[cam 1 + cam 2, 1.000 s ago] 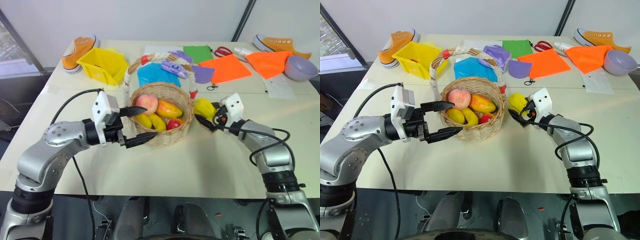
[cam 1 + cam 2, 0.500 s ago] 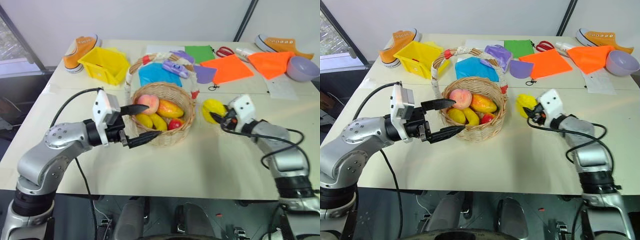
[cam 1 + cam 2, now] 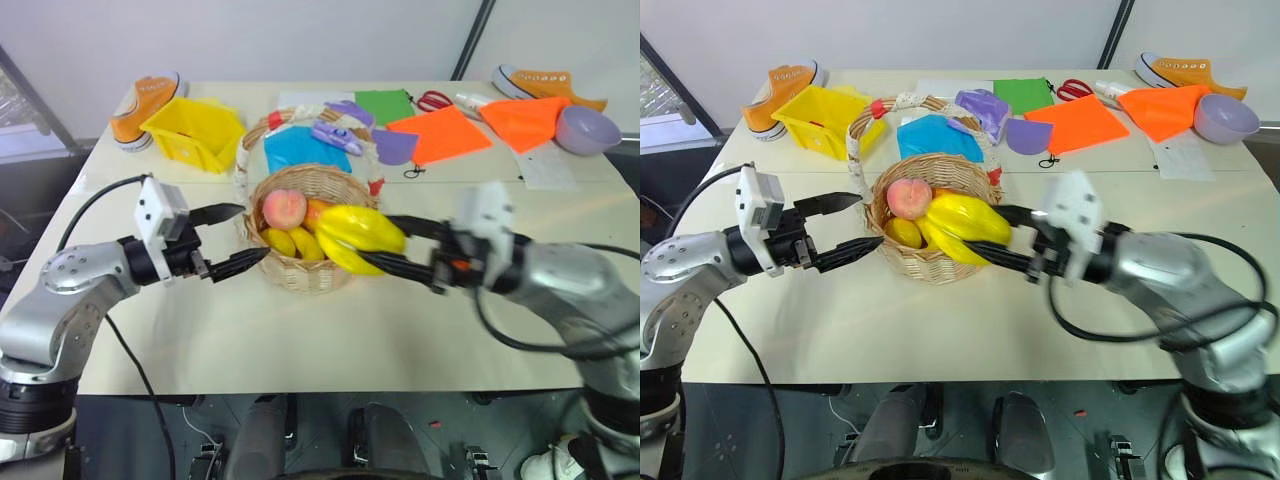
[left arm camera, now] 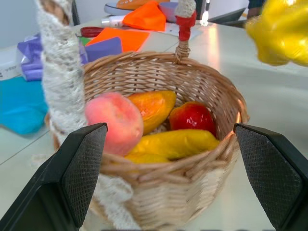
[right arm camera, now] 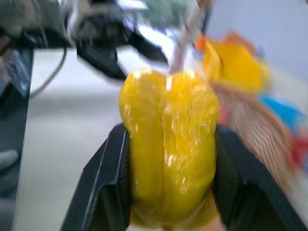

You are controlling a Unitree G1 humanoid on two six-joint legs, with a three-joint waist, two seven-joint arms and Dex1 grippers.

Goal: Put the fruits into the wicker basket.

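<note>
The wicker basket [image 3: 300, 278] stands mid-table with its white-wrapped handle [image 3: 262, 130] arching behind. Inside lie a pink peach [image 3: 284, 208], an orange mango [image 4: 151, 107], a small red fruit [image 4: 192, 118] and yellow bananas [image 3: 283, 241]. My right gripper [image 3: 375, 243] is shut on the lumpy yellow fruit [image 3: 358, 232], holding it in the air over the basket's right rim. The fruit sits between the black fingers [image 5: 103, 183] in the right wrist view. My left gripper [image 3: 252, 232] is open, level, just left of the basket and holding nothing.
A yellow plastic bin [image 3: 193, 128] and an orange shoe [image 3: 140, 105] are at the back left. A purple toy [image 3: 335, 138] lies behind the basket among blue, green and orange sheets [image 3: 440, 132]. A lilac bowl [image 3: 585, 128] and a second shoe [image 3: 545, 80] are at the back right.
My right gripper closed on the yellow fruit, lifted it off the table and carried it left to the basket. My left gripper drew slightly left, away from the basket.
</note>
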